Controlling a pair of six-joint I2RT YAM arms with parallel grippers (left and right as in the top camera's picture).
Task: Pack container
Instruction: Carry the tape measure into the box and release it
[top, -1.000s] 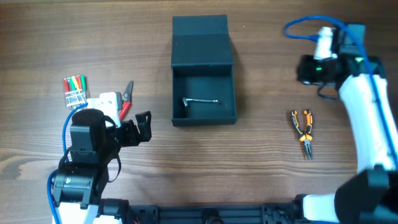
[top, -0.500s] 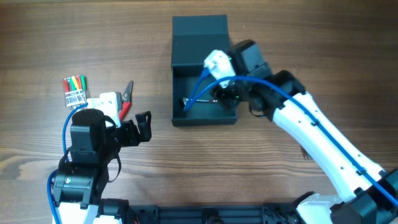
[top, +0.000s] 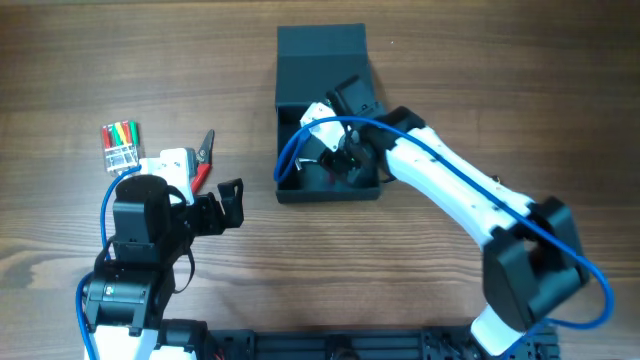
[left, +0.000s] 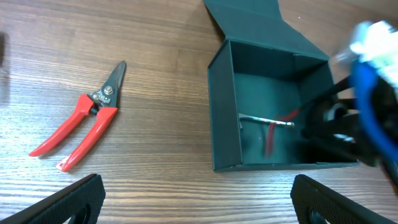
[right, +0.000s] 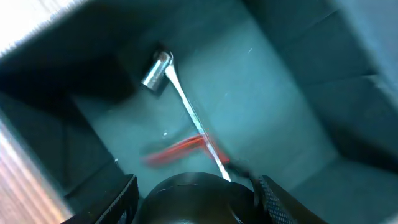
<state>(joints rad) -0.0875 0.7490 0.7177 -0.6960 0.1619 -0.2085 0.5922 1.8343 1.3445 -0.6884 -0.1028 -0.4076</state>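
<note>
The dark teal container (top: 328, 193) stands open at the table's middle back, its flap lid (top: 322, 45) laid back. It also shows in the left wrist view (left: 221, 124). A silver L-shaped wrench (left: 267, 119) lies on its floor and shows in the right wrist view (right: 186, 106). A blurred red thing (right: 177, 149) is beside the wrench. My right gripper (top: 340, 155) is inside the container, its fingers (right: 194, 199) against a black rounded object (right: 193, 186). My left gripper (left: 196, 199) (top: 228, 205) is open and empty over bare table, left of the container.
Red-handled cutters (top: 203, 160) lie left of the container and show in the left wrist view (left: 81, 134). A clear pack of coloured pieces (top: 120, 145) lies at the far left. My right arm (top: 460, 200) crosses the table's right side.
My right arm has swung from the far right into the container. The orange pliers seen earlier on the right no longer show. A red thing has appeared in the box. The left arm has not moved.
</note>
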